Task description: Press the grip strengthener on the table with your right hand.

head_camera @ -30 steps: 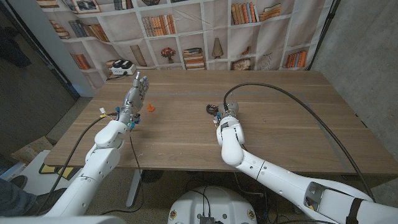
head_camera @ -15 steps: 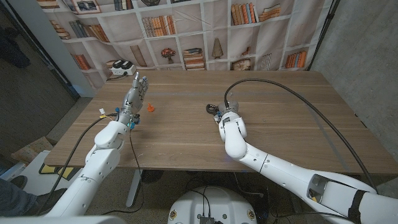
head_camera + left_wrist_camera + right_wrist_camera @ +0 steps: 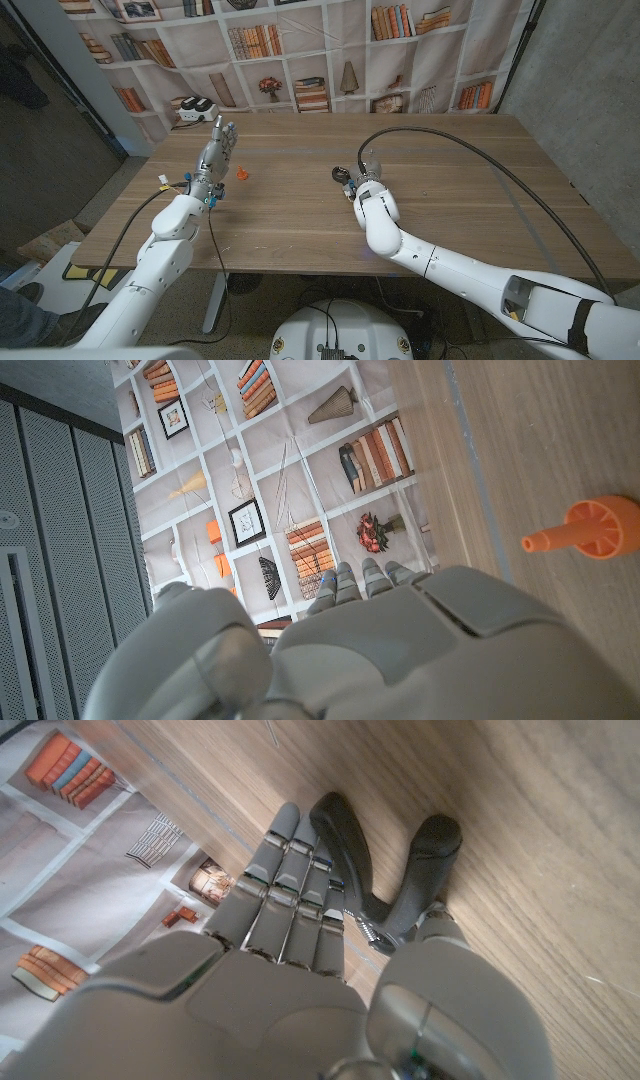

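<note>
Backdrop: bookshelf-print curtain (image 3: 300,50) hangs behind the wooden table (image 3: 480,190), along its far edge.
Task thing: grip strengthener (image 3: 385,870), black, with two padded handles spreading from a metal spring coil; it sits around the middle of the table, well in from every edge, and shows in the head view as a small dark shape (image 3: 341,176) just past the right hand.
Right hand: right hand (image 3: 300,960) is at the strengthener; its fingers (image 3: 290,885) lie straight and side by side along one handle, and the thumb side sits by the coil and the other handle. I cannot tell whether it is gripping yet or only laid against it.
Handles: spread wide apart, so the squeeze looks not yet made.
Left hand: left hand (image 3: 220,145) is held level, pointing forward, near the table's left edge, fingers extended close together, holding nothing.
Other: small orange cone-shaped piece (image 3: 590,530) lies on the wood just beside the left hand.
Progress: reach seems done, hand is in place on the tool.
Left to do: curl fingers and thumb round both handles and press them together.
</note>
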